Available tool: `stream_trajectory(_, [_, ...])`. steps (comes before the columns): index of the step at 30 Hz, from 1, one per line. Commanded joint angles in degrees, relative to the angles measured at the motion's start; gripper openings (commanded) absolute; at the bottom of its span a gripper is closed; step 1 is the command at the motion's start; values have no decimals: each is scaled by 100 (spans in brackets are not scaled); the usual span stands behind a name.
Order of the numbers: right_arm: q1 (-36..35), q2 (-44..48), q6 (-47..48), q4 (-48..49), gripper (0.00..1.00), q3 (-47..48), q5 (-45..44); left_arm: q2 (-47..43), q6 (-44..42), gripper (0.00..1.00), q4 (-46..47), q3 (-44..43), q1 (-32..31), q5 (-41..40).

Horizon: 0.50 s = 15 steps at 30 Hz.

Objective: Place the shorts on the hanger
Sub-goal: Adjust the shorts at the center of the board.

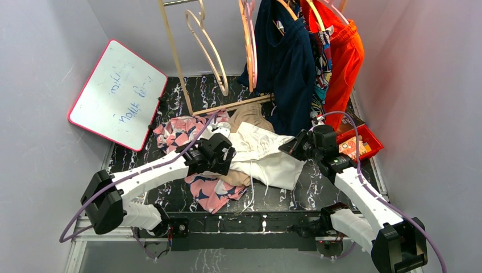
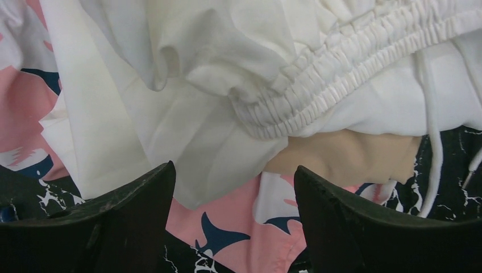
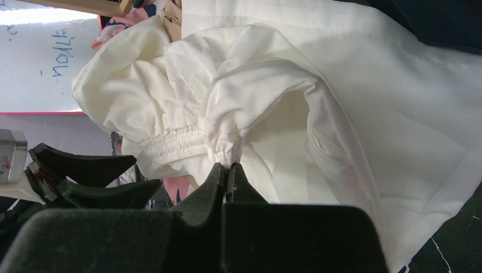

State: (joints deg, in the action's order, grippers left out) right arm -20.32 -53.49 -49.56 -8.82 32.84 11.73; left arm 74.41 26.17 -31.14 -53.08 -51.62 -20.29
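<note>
Right end effector (image 3: 229, 168): jaws shut, pinching a gathered fold of the waistband (image 3: 176, 142) of the shorts (image 3: 318, 85).

Left end effector (image 2: 234, 170): jaws well apart, nothing between them (we cannot tell from the left wrist view whether the tips touch cloth). It hangs over the left end of the shorts, with the drawstring (image 2: 435, 114) off to its right.

The shorts lie crumpled on the table (image 1: 318, 190) between the two arms, atop tan shorts (image 2: 341, 156) and a pink patterned garment (image 2: 227, 233).

The hanger (image 1: 223, 85) hangs at the back, well apart from the shorts.
</note>
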Motion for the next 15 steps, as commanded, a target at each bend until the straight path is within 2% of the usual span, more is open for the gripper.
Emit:
stream_trajectory(1, [10, 32, 50, 318, 0, -7, -48, 178, -257, 76, -30, -248, -30, -398])
stream_trajectory(6, [15, 5, 51, 311, 0, 34, -22, 312, -252, 76, 188, -250, -42, -668])
stream_trajectory(15, [10, 58, 49, 271, 0, -13, -11, 319, -282, 69, 686, -186, -42, -818])
